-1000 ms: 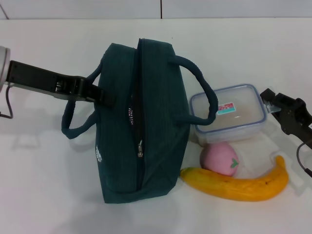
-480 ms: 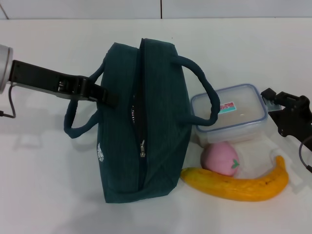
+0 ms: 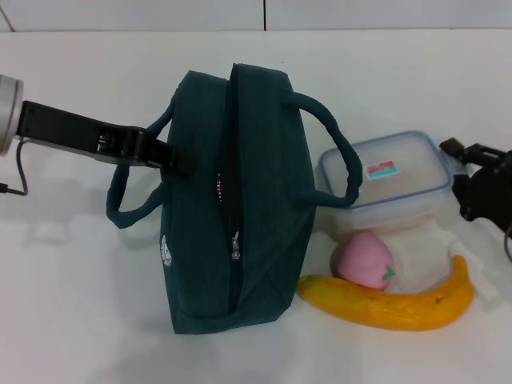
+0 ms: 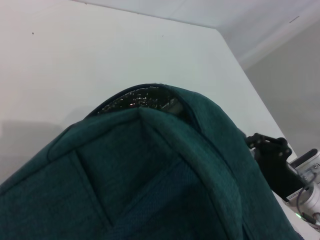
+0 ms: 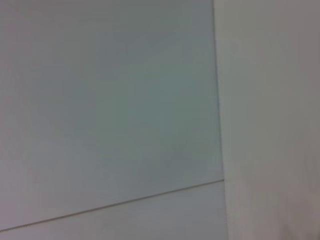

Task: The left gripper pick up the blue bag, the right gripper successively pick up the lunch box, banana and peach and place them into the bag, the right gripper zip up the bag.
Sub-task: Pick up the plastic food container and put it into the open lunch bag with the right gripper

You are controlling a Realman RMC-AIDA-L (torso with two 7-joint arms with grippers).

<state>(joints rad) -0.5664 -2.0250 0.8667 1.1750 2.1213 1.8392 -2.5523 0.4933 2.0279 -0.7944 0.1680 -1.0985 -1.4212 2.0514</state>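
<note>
The blue bag [image 3: 240, 208] lies on the white table [image 3: 72, 304], zip on top and partly open, one handle draped over the lunch box [image 3: 384, 178]. My left gripper [image 3: 178, 162] is shut on the bag's left side near its other handle. In the left wrist view the bag [image 4: 140, 180] fills the lower part of the picture, and dark lining shows at the zip opening. My right gripper [image 3: 458, 172] is shut on the lunch box's right edge, with that side raised. The peach [image 3: 364, 261] and the banana [image 3: 392, 304] lie in front of the box. The right wrist view shows only pale blank surfaces.
A whitish sheet [image 3: 484, 288] lies under the fruit and the box at the right. A wall [image 3: 264, 14] runs along the table's far edge. The right gripper [image 4: 272, 155] shows far off in the left wrist view.
The right gripper has closed in on the lunch box's right edge and shifted it up and to the right. The bag and the left gripper have edged slightly right.
</note>
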